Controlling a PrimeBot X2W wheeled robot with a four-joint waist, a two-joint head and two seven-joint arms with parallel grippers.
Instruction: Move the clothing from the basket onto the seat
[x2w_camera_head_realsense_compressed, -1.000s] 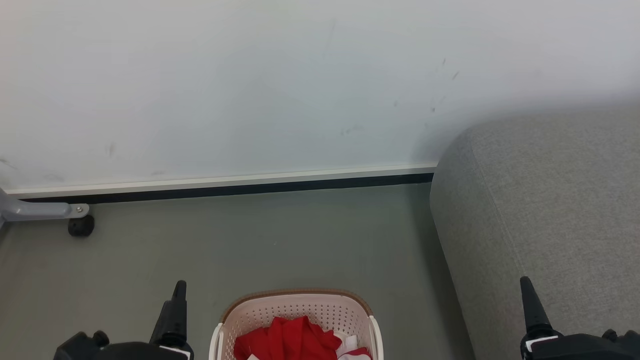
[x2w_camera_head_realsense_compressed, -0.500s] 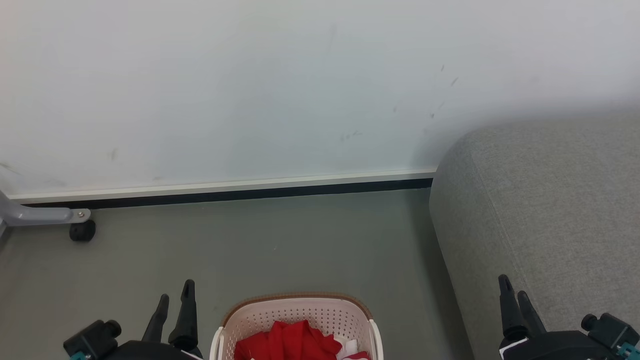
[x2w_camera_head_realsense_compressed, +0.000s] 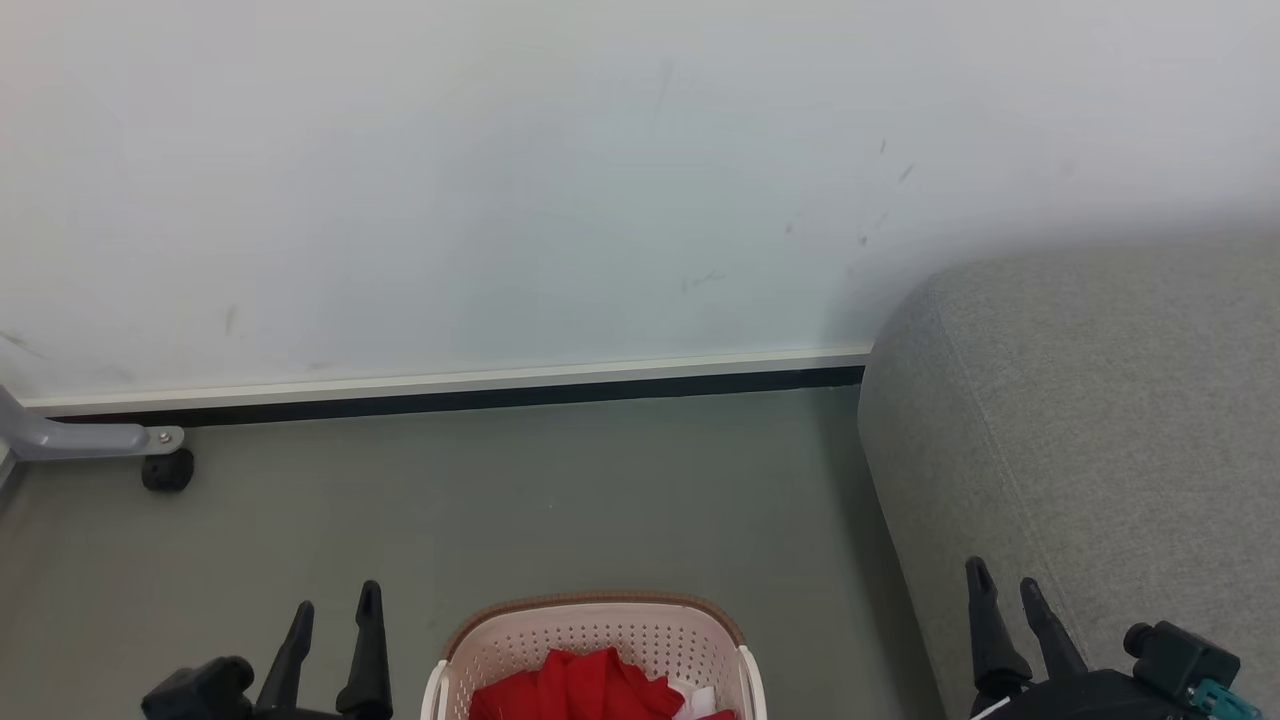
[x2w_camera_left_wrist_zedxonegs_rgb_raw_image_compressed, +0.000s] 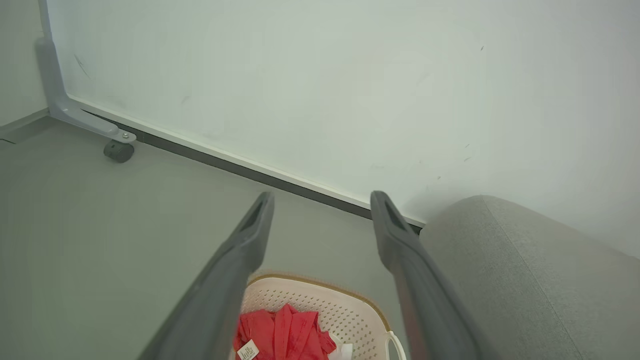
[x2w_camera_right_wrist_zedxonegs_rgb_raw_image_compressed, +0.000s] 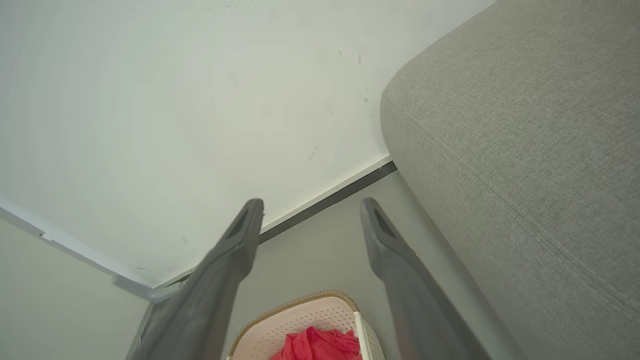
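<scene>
Since a second ago, left gripper (x2w_camera_head_realsense_compressed: 337, 596) and right gripper (x2w_camera_head_realsense_compressed: 1001, 572) have been turned, so two fingers of each are shown. Seat (x2w_camera_head_realsense_compressed: 1100, 420) is set at right against the wall (x2w_camera_head_realsense_compressed: 500, 180). Basket (x2w_camera_head_realsense_compressed: 600, 600) stands on the floor (x2w_camera_head_realsense_compressed: 550, 500), apart from it; clothing (x2w_camera_head_realsense_compressed: 580, 685) lies inside. Both grippers are held wide, empty.

Bright, even light; soft shadows

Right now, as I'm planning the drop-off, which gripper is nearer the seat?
Right. The right gripper overlaps the near side of the seat in the head view; the left gripper is on the far side of the basket from it.
</scene>
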